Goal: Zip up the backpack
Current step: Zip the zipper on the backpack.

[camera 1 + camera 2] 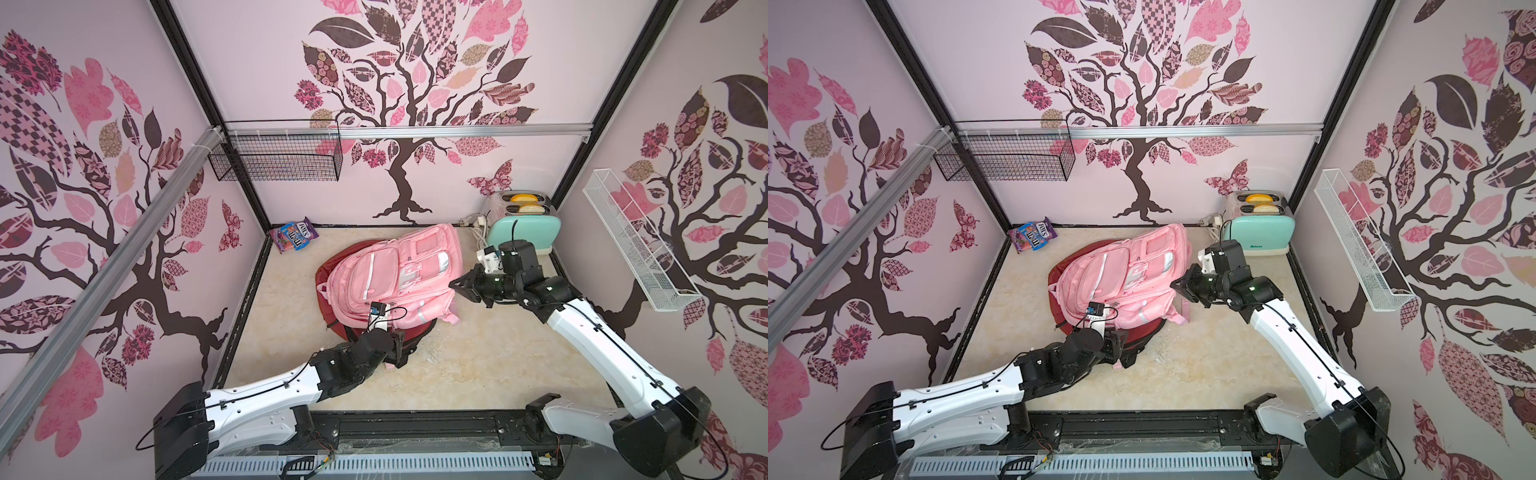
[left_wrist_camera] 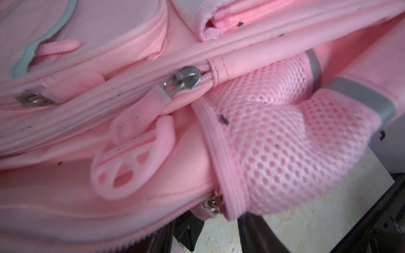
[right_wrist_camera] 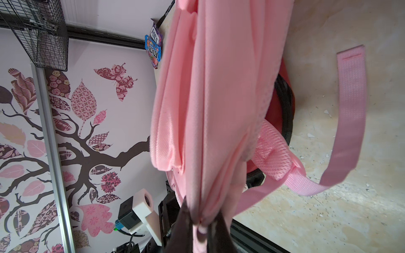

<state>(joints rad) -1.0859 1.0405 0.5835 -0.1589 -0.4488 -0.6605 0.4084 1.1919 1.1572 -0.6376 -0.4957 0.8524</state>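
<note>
**Arm poses.** The left arm is extended low across the table (image 1: pixel 478 365) from the near-left base. The left gripper (image 1: pixel 398 337) is set at the near edge of the pink backpack (image 1: pixel 386 270), with the wrist camera held close over the fabric. In the left wrist view its dark fingers (image 2: pixel 252 232) are seen only at the frame's edge. The jaws appear parted, and no part of the backpack is seen clamped between them.

The right arm is raised from the near-right base and bent at the wrist. The right gripper (image 1: pixel 456 286) is thereby pointed sideways at the backpack's right side, where the jaws are pressed together on a fold of pink fabric.

**Backpack.** The pink backpack is laid mid-table on top of a red backpack (image 1: pixel 323 272), between the two grippers and touched by both.

**Zipper detail.**
- A metal zipper slider (image 2: pixel 186 81) is seen at the end of its track, just beside the mesh side pocket (image 2: pixel 274 135), which is trimmed in grey.
- A pink rubber pull (image 2: pixel 131 124) is attached to the slider.
- The pale track leading away from the slider appears closed.
- A loose pink webbing strap (image 3: pixel 350 109) is trailed over the table near the right gripper.
</note>
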